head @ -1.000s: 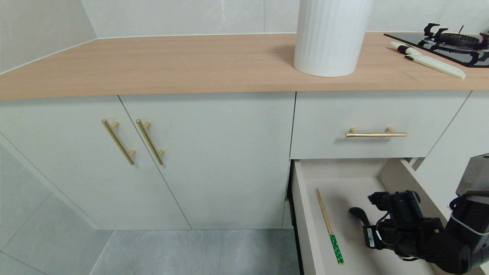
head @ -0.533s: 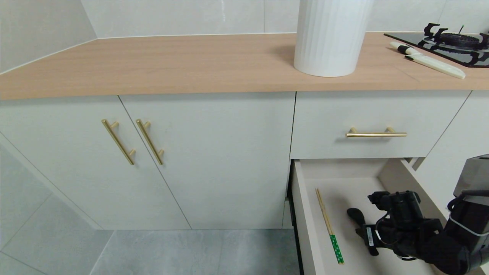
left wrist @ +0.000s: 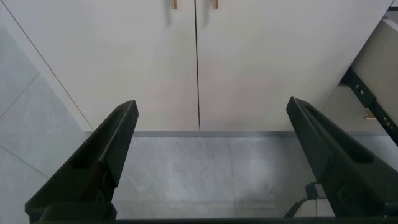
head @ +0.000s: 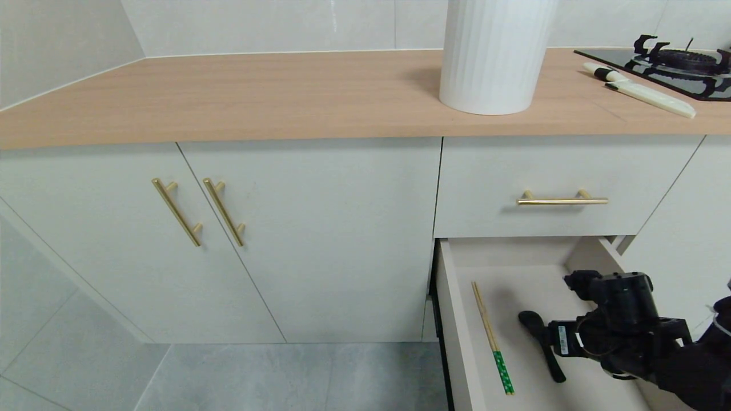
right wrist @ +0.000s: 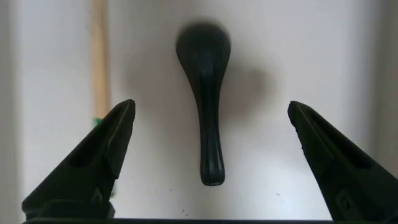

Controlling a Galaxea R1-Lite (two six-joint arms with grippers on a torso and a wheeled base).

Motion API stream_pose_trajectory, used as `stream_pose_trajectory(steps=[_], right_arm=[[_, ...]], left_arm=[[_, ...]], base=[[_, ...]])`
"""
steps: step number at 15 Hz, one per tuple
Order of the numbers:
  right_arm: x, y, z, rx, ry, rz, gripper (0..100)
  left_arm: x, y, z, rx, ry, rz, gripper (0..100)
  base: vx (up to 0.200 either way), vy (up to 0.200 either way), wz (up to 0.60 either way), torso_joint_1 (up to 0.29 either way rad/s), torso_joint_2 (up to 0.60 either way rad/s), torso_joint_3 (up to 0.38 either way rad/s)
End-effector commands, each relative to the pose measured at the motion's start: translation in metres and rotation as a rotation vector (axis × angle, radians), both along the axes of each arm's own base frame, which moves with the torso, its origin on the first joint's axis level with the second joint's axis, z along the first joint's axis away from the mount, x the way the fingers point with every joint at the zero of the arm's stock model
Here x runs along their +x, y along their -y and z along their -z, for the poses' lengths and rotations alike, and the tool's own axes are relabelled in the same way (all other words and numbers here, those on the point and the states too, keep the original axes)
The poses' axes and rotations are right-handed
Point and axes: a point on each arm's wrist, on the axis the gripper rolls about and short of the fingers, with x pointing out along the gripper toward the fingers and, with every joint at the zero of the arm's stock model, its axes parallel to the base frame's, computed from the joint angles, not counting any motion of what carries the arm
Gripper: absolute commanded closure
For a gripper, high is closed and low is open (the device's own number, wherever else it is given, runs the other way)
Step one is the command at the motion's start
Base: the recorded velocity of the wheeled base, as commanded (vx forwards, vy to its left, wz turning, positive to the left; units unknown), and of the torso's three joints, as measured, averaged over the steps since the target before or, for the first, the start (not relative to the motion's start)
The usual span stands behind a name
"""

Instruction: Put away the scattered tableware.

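- Black spoon [head: 539,342] lies flat on the floor of the open lower drawer [head: 454,319], bowl toward 11 o'clock and handle toward 5 o'clock in the head view.
- Wooden chopsticks [head: 492,345] with green dotted ends lie just beside the spoon at its 9 o'clock, close along the drawer's left wall and apart from the spoon.
- Right tool [right wrist: 210,107] hangs over the drawer at the spoon's 3 o'clock. Its fingers [right wrist: 93,168] are spread wide with nothing between them, and the spoon lies below the gap, touching neither finger.
- Left tool [left wrist: 211,106] is also spread wide and holds nothing. It sits low over the grey tiled floor [left wrist: 199,168], facing the cabinet doors [left wrist: 186,62].
- Upper drawer, at 12 o'clock of the open one, is shut, with a brass bar handle [head: 562,200].
- On the wooden counter [head: 257,97] stands a white ribbed container [head: 494,57]. At its 3 o'clock lies a pale knife [head: 639,91], next to a black gas hob [head: 679,63].
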Motion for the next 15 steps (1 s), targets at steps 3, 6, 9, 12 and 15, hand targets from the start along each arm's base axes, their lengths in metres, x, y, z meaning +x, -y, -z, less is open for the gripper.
stream_pose_trajectory(steps=[3, 6, 9, 12, 15], right_arm=[[-0.037, 0.001, -0.068, 0.029, 0.117, -0.033, 0], [-0.065, 0.003, -0.098, 0.03, 0.109, -0.061, 0], [-0.101, 0.003, -0.11, 0.011, 0.074, -0.109, 0], [-0.117, 0.008, -0.122, 0.001, 0.087, -0.106, 0], [-0.125, 0.008, -0.125, -0.009, 0.056, -0.127, 0]], left_arm=[[0.0, 0.0, 0.0, 0.0, 0.0, -0.001, 0], [0.0, 0.0, 0.0, 0.0, 0.0, -0.001, 0], [0.0, 0.0, 0.0, 0.001, 0.0, -0.001, 0], [0.0, 0.0, 0.0, 0.0, 0.0, -0.001, 0], [0.0, 0.0, 0.0, 0.0, 0.0, -0.001, 0]], base=[[0.0, 0.0, 0.0, 0.0, 0.0, 0.0], [0.0, 0.0, 0.0, 0.0, 0.0, 0.0], [0.0, 0.0, 0.0, 0.0, 0.0, 0.0], [0.0, 0.0, 0.0, 0.0, 0.0, 0.0], [-0.067, 0.0, 0.0, -0.001, 0.0, -0.001]])
